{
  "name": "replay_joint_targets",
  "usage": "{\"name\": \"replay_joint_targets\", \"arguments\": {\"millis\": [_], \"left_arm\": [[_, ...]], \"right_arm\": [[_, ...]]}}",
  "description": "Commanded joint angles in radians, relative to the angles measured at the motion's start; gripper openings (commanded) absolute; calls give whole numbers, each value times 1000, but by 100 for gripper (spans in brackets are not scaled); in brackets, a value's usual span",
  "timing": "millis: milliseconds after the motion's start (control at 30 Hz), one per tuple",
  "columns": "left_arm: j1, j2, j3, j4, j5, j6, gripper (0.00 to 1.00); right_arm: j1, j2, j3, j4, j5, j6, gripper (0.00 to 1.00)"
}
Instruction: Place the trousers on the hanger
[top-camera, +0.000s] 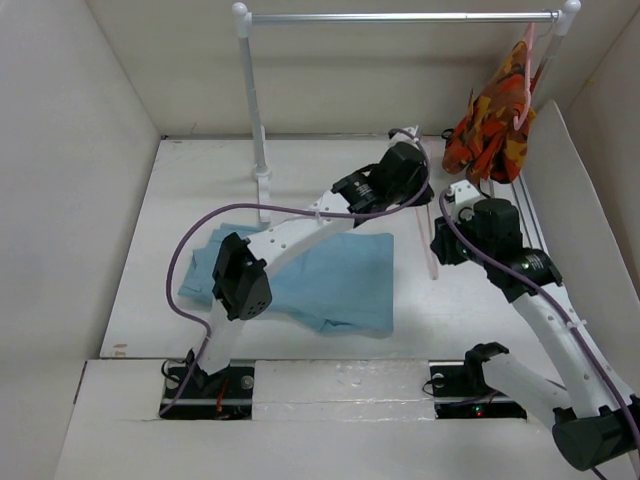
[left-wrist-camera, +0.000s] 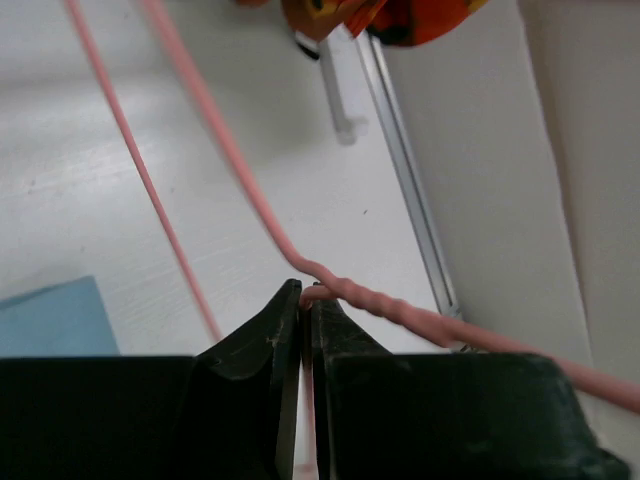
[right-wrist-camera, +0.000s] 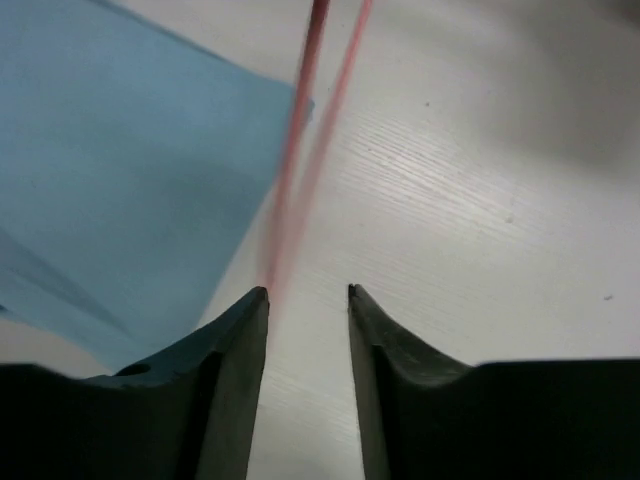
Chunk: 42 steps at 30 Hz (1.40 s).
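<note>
Left claw (left-wrist-camera: 304, 296) is pinched tight on the hanger (left-wrist-camera: 232, 150), at a bend in its pink wire. Right claw (right-wrist-camera: 308, 292) stands narrowly parted, gripping nothing, with the hanger's wires blurred just beyond one fingertip. Trousers (top-camera: 335, 280) lie flat on the bench (top-camera: 200, 180), beside the hanger.

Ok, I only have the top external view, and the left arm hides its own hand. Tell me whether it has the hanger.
Observer: In the left wrist view the left hand is shut on the hanger, pinching the pink wire right at a bend.
Operator: Now report the right hand.
Observer: The right hand is open. The hanger's two thin rods run ahead of its tips, nearer one finger, and are not gripped.
Operator: Give me the trousers there.
Observer: In the right wrist view the trousers lie flat beside those rods. One rod crosses their corner in the image; whether they touch is unclear.
</note>
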<state>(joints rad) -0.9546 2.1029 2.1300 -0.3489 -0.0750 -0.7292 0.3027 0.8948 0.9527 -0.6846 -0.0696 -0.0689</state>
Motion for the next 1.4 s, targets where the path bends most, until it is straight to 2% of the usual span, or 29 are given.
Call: {"name": "replay_joint_targets", "arguments": {"millis": [0,67,100,133,167,267,333,367,400,467,500,533,600,767,900,933,1100,1367], "left_arm": [[13,-141,-196,101,30,-4,0],[13,-233,-322,186,69,-33,0],[13,-262,-438,264,69,-50,0],[13,-311,-490,301,70,-83,0],[13,-331,-539,368,102,-91,0],[-13,-376,-657,409,86,-96,0],[-13,-394,-738,450,98,-113,0],[-13,-402,-775,479,125,-136,0],[-13,-409,-850,548,136,-150,0],[-22,-437,-927,661,181,-183,0],[-23,-455,-1015,721,198,-197,0],[-23,-455,-1016,722,198,-197,0],[-32,-465,-1096,830,222,-202,0],[-32,-432,-1179,950,268,-205,0],[-32,-406,-1246,1011,287,-210,0],[-32,-403,-1260,1022,282,-217,0],[-32,-362,-1295,1056,270,-256,0],[-53,-351,-1302,993,142,-285,0]], "right_arm": [[7,-69,44,-99,8,-40,48],[-2,-85,66,-170,-57,-74,60],[-2,-85,99,-199,-74,-83,63],[-13,-85,112,-249,-87,-92,68],[-13,-85,126,-266,-114,-106,69],[-13,-88,147,-311,-185,-124,74],[-13,-92,127,-308,-216,-129,73],[-13,-99,109,-296,-217,-132,70],[-13,-109,83,-267,-231,-128,55],[-13,-131,-4,-169,-271,-76,36],[-13,-141,-62,-56,-292,-28,0],[-13,-142,-63,-55,-292,-3,0],[-13,-142,-136,6,-314,33,0],[4,-91,-264,230,-401,152,0],[38,-22,-318,344,-365,181,14],[52,-7,-319,368,-352,181,15],[105,99,-322,431,-300,188,24],[136,228,-387,543,-220,215,26]]}}
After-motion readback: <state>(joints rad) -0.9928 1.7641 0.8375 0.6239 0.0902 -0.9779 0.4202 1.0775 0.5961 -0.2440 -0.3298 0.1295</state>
